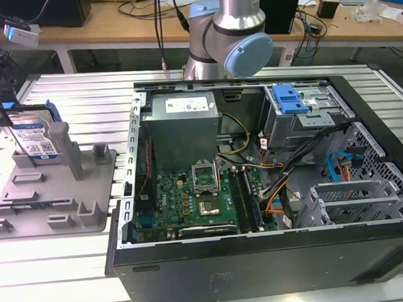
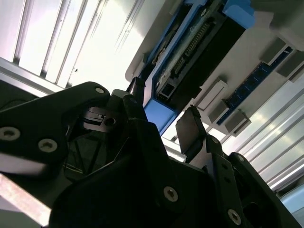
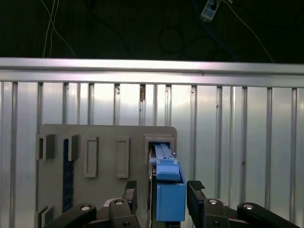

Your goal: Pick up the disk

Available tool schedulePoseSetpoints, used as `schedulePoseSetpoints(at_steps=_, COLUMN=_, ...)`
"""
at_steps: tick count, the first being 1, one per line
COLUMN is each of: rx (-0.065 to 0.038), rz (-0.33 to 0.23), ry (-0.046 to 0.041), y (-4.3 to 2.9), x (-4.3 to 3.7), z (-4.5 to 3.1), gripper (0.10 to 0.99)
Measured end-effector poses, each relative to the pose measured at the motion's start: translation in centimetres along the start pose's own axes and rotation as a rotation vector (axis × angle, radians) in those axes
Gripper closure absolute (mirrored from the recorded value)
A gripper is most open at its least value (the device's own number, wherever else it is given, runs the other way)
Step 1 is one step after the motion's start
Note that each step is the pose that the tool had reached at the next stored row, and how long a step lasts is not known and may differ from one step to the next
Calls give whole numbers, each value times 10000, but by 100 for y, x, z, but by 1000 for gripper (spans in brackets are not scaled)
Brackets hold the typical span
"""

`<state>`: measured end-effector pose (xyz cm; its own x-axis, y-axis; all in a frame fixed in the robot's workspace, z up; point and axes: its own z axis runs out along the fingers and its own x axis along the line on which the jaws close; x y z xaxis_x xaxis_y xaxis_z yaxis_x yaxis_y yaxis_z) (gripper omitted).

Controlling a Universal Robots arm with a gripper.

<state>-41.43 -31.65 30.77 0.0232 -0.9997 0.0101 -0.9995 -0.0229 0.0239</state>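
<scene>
— Where is the disk [image 1: 33, 137]?

— It stands upright on its edge in a slot of the grey fixture tray [image 1: 88, 199], at the tray's corner farthest from the open computer case [image 1: 273, 208]. The tray lies on the slatted metal desk [image 1: 65, 276], by the desk's edge on the exterior view's left.

— And the pincer [image 3: 163, 187]?

— It is right at the disk, and spread. In the first wrist view its two fingers [image 3: 195, 187] straddle the disk's blue side rail [image 3: 170, 199], one on each side. A strip of tray shows between one finger and the rail, and the other finger sits just beside the rail. Nothing is pinched.

— So which step is this?

— I judge it to be the end of the approach. The pincer is lined up on the disk, but the grasp is not yet made. The disk sits in its slot, so no lift has begun.

— What does a sound grasp call for here?

— As I see it, the fingers need to be low enough to bear on more than the rail's tip. They should close evenly so the thin disk isn't tipped in the slot. Any pull should run straight along the slot so the rails don't bind.
</scene>
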Motion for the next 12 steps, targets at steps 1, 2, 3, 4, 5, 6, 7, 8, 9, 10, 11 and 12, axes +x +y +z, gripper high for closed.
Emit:
schedulePoseSetpoints(at_steps=1, rx=0, rz=0, ry=0, y=0, x=0, z=13, gripper=545)
schedulePoseSetpoints(at_steps=2, rx=0, rz=0, ry=0, y=0, x=0, z=24, gripper=545)
schedulePoseSetpoints(at_steps=3, rx=0, rz=0, ry=0, y=-1, x=0, z=33, gripper=545)
schedulePoseSetpoints(at_steps=4, rx=0, rz=0, ry=-1, y=-1, x=0, z=40, gripper=545)
schedulePoseSetpoints(at_steps=5, rx=0, rz=0, ry=0, y=-1, x=0, z=46, gripper=545)
schedulePoseSetpoints(at_steps=6, rx=0, rz=0, ry=0, y=-1, x=-1, z=52, gripper=545)
schedulePoseSetpoints(at_steps=7, rx=0, rz=0, ry=0, y=-2, x=-1, z=61, gripper=561)
schedulePoseSetpoints(at_steps=8, rx=0, rz=0, ry=0, y=-2, x=-1, z=68, gripper=631)
schedulePoseSetpoints(at_steps=9, rx=0, rz=0, ry=0, y=-2, x=-1, z=73, gripper=631)
schedulePoseSetpoints(at_steps=10, rx=0, rz=0, ry=0, y=-2, x=-1, z=79, gripper=631)
schedulePoseSetpoints(at_steps=11, rx=-1, rz=0, ry=0, y=-2, x=-1, z=83, gripper=631)
schedulePoseSetpoints(at_steps=12, rx=-3, rz=0, ry=1, y=-2, x=-1, z=87, gripper=631)
